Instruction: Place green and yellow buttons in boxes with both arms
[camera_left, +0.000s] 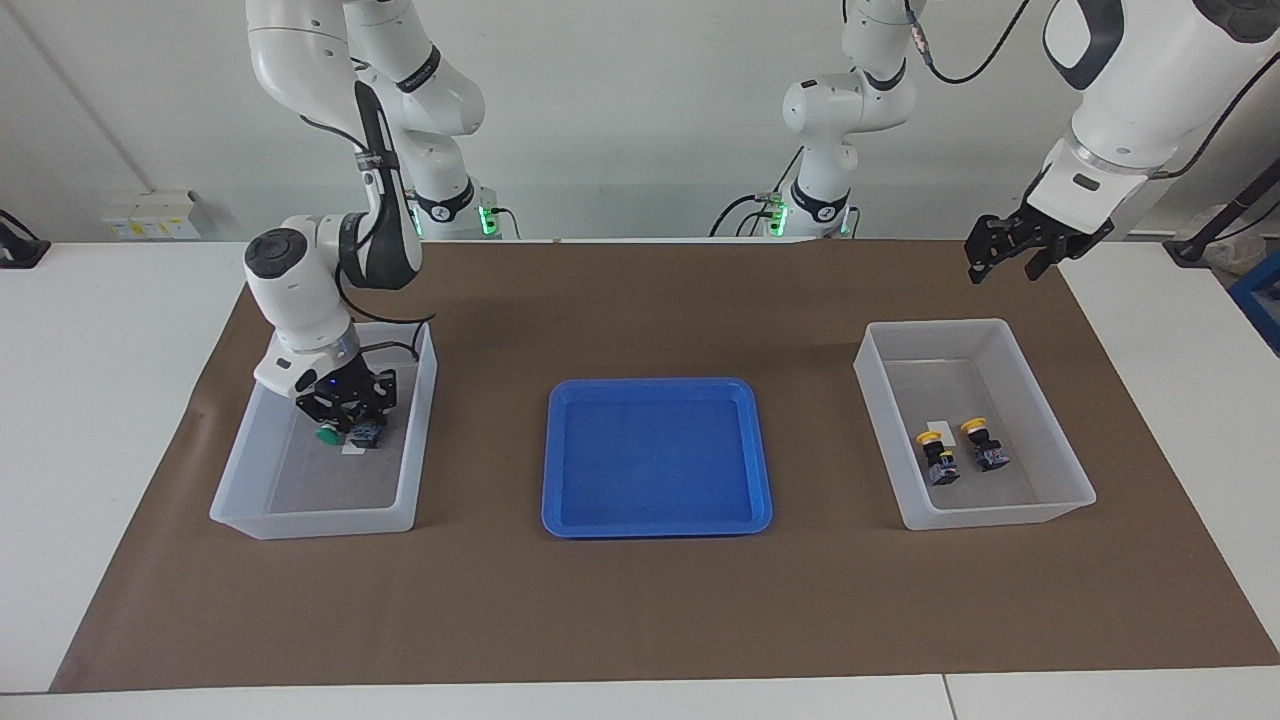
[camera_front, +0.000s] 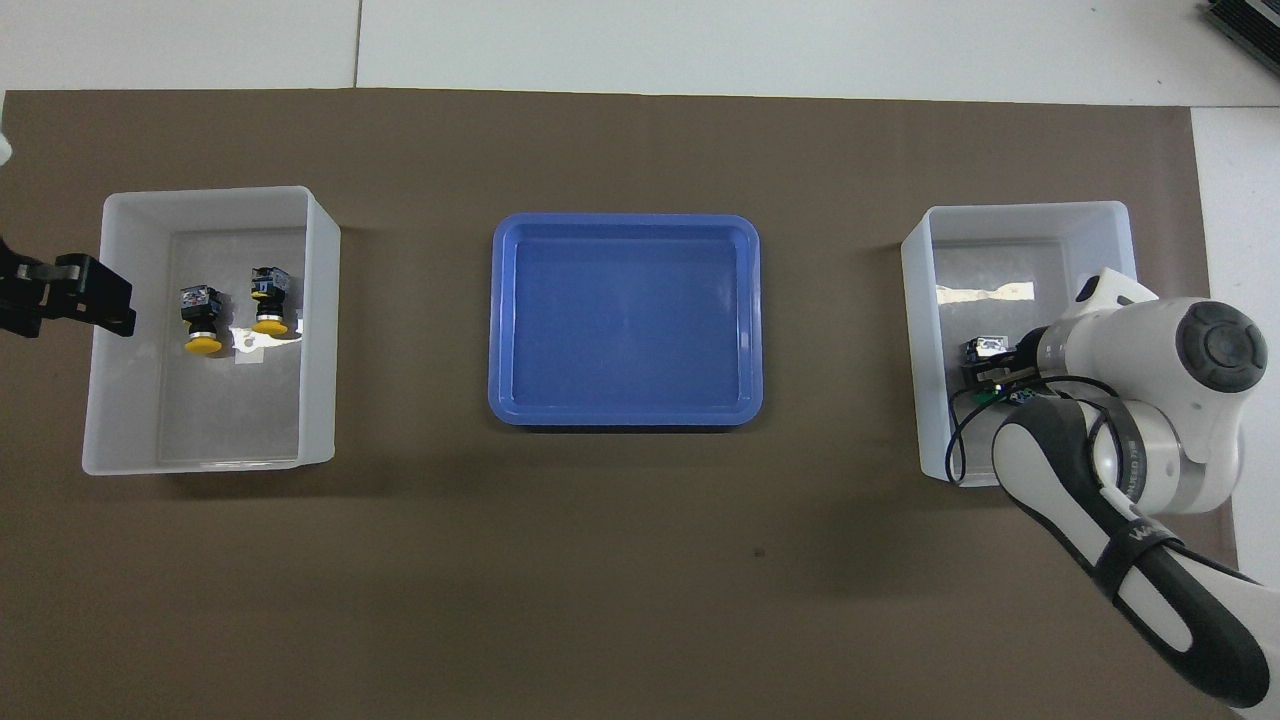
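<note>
I'm holding my right gripper (camera_left: 345, 425) low inside the box (camera_left: 418, 400) at the right arm's end, over a green button (camera_left: 327, 435); its jaws I cannot tell. My left gripper (camera_left: 1008, 255) is hanging high, jaws apart, empty. Two yellow buttons (camera_left: 940, 455) are lying in the other box (camera_left: 880, 400).

Right gripper (camera_left: 345, 418) hides most of green buttons (camera_left: 327, 435) in box (camera_left: 250, 520); second green cap not discernible. Left arm (camera_left: 1130, 90) cut off at top edge.
</note>
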